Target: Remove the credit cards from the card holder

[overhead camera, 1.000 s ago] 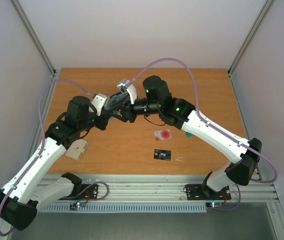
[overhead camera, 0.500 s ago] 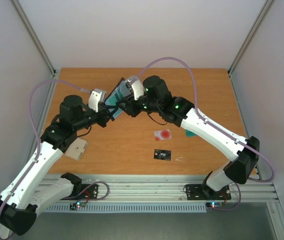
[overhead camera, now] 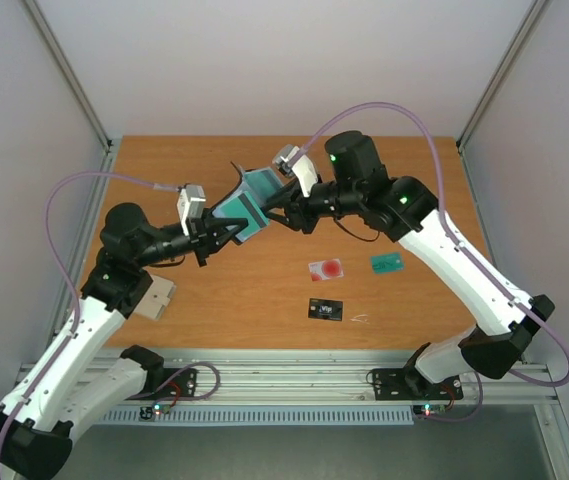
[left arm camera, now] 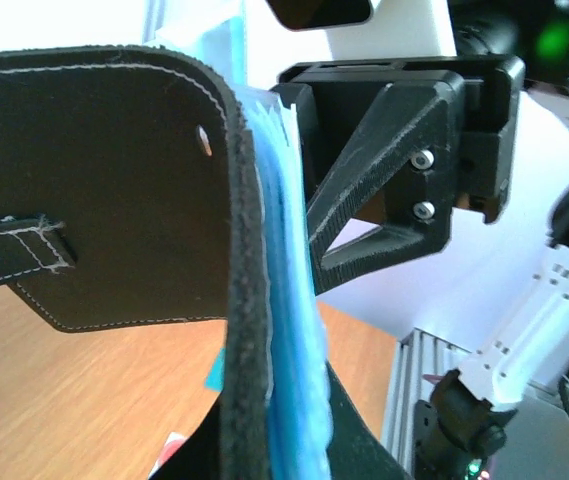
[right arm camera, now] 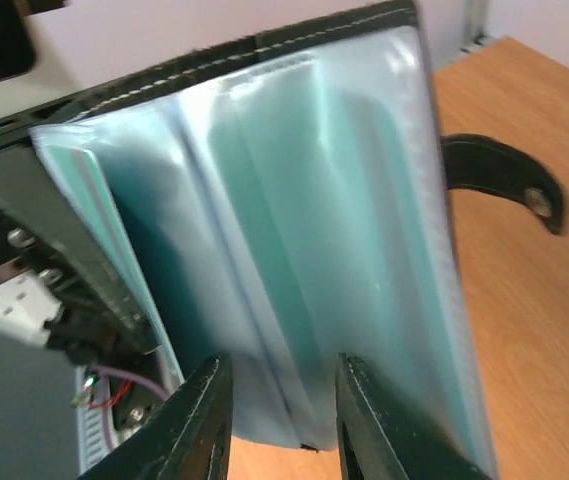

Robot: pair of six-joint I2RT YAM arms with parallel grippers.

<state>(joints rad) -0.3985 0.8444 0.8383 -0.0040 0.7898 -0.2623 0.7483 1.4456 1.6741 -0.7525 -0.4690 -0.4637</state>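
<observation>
The right end effector (right arm camera: 282, 425) stands partly open. Its fingers straddle the lower edge of the clear sleeves (right arm camera: 264, 220), placed to pinch a sleeved teal-green card (right arm camera: 84, 195). The left end effector (overhead camera: 212, 238) is clamped on the card holder (overhead camera: 247, 205) and braces it, fanned open, above the counter (overhead camera: 414, 180). At 4 o'clock from the holder lie the red-spotted card (overhead camera: 326, 268), the black card (overhead camera: 326, 310) and a loose teal card (overhead camera: 388, 262), already out.

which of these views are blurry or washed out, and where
Top external: sharp and evenly lit, only soft shadows on the table. Left wrist: the card holder sits so close that its blue edge blurs, and the background is blown out white. Right wrist: its clear sleeves look hazy with glare, and the fingers are soft.
</observation>
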